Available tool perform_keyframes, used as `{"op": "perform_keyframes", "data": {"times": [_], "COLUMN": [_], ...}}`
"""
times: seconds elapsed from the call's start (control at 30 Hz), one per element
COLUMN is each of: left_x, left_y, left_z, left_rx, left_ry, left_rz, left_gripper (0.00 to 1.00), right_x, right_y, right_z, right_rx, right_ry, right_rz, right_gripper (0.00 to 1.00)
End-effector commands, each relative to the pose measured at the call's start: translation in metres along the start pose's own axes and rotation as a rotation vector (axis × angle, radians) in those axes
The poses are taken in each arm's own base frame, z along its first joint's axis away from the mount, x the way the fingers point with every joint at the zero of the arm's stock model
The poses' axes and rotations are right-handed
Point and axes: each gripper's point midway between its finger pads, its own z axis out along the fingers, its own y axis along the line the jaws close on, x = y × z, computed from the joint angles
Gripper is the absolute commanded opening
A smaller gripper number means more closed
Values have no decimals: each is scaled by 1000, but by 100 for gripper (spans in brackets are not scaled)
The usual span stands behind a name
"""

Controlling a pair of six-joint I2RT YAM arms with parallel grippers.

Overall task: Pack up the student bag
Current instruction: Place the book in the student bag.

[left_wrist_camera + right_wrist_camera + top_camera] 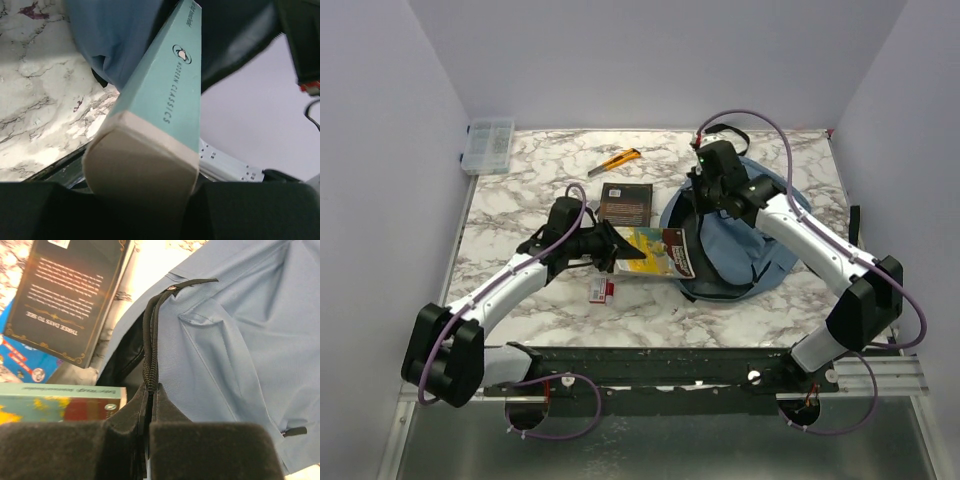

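Note:
The dusty-blue student bag [745, 255] lies on the right half of the table, its opening facing left. My right gripper [704, 192] is shut on the bag's black zipper edge [149, 360], pinching it between both pads [150, 392]; blue fabric [240, 330] fills that view. My left gripper [610, 248] is shut on a paperback [658, 252] with a yellow-green cover. The book's far end reaches the bag's mouth. In the left wrist view its teal spine [167, 85] runs up from the jaws [142, 197] toward the bag [115, 35]. The same book [60, 402] shows beside the dark opening.
A dark book [625, 203] lies flat on the marble behind the held one, also visible as the dark book [70, 295]. A yellow utility knife [617, 160] lies farther back, a clear plastic organiser box [488, 145] at the back left, and a small red-and-white item [602, 290] sits near the front.

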Motion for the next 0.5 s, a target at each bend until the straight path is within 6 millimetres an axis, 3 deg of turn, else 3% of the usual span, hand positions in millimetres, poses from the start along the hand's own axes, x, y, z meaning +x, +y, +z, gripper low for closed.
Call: {"op": "perform_keyframes", "data": {"times": [0.0, 0.13, 0.27, 0.47], "left_x": [-14, -12, -14, -12], "left_y": [-25, -34, -60, -84], "left_z": [21, 48, 74, 102], "left_rx": [39, 20, 85, 144], "left_ry": [-53, -57, -78, -127], "left_rz": [-84, -148, -139, -155], "left_gripper": [0, 0, 0, 0], "right_x": [-41, -51, -55, -62], "right_y": [15, 8, 4, 0], "right_z": [-26, -30, -33, -40], "right_rx": [-201, -275, -302, -310], "right_ry": [-79, -85, -89, -98], "right_rz": [64, 123, 142, 169], "right_gripper": [1, 1, 1, 1]}}
